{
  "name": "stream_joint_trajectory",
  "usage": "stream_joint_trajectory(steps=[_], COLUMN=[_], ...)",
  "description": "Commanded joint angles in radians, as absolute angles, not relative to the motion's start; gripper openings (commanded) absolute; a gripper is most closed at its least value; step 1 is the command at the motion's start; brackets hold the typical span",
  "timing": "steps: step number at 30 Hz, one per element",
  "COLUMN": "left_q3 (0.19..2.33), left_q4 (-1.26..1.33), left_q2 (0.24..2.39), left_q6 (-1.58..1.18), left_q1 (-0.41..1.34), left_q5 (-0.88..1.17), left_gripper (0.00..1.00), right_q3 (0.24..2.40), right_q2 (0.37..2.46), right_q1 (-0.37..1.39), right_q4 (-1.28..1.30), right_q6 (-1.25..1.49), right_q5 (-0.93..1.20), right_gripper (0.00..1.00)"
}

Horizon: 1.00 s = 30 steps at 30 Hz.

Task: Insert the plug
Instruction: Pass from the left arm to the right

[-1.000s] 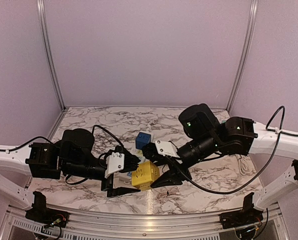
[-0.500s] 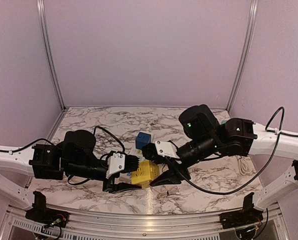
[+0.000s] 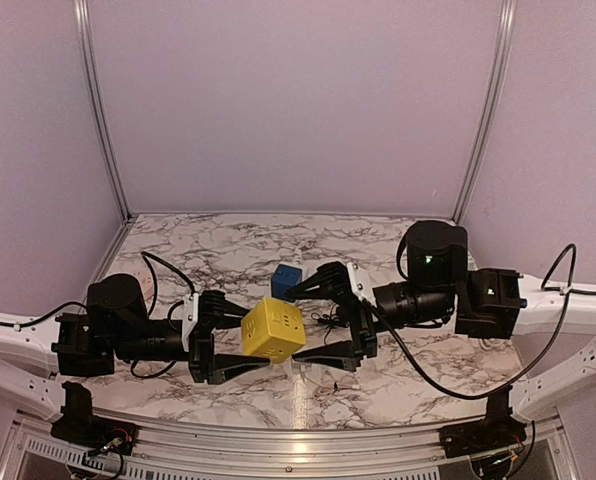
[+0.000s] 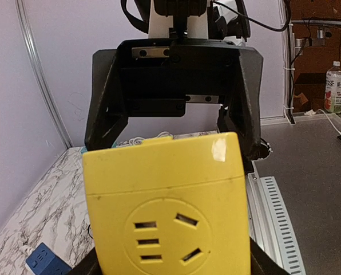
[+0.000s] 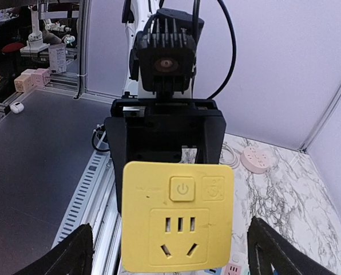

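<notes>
A yellow cube socket (image 3: 271, 330) hangs in the air over the table's near middle, held by my left gripper (image 3: 244, 340), which is shut on its sides. In the left wrist view the cube (image 4: 167, 212) fills the lower frame, a round socket face toward the camera. My right gripper (image 3: 316, 320) is wide open and empty, facing the cube from the right without touching it. In the right wrist view the cube (image 5: 177, 215) shows its power button and socket face, between my open fingers (image 5: 76, 252). I can make out no plug.
A blue cube socket (image 3: 286, 280) stands on the marble table (image 3: 228, 245) behind the yellow one. A thin black cable (image 3: 328, 320) lies by the right gripper. A white cable (image 3: 488, 330) lies far right. A pink round socket (image 5: 256, 157) lies on the table.
The yellow cube has passed from my right gripper to my left and shifted left. The left arm drew back left. The right arm moved up, jaws open.
</notes>
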State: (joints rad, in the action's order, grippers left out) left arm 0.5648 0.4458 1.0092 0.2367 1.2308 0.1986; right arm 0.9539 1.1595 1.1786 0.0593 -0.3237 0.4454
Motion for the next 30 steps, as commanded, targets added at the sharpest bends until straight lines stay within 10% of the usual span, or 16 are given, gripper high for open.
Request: stream_joint_trajectory(steps=[1, 11, 25, 30], left_q3=[0.564, 0.557, 0.556, 0.553], left_q4=[0.595, 0.583, 0.56, 0.559], left_q2=[0.994, 0.972, 0.958, 0.961], left_q6=[0.189, 0.182, 0.198, 0.197], left_q1=[1.225, 1.226, 1.226, 1.226], left_q5=[0.24, 0.235, 0.223, 0.215], left_gripper=[0.0, 0.0, 0.0, 0.0], right_q3=[0.964, 1.014, 1.026, 1.04], right_q2=[1.208, 1.265, 1.264, 1.297], right_q1=[1.184, 1.184, 1.184, 1.184], right_q4=[-0.107, -0.123, -0.151, -0.172], right_q6=[-0.27, -0.215, -0.147, -0.12], right_q5=[0.452, 0.561, 0.572, 0.596], right_gripper=[0.87, 0.68, 0.68, 0.3])
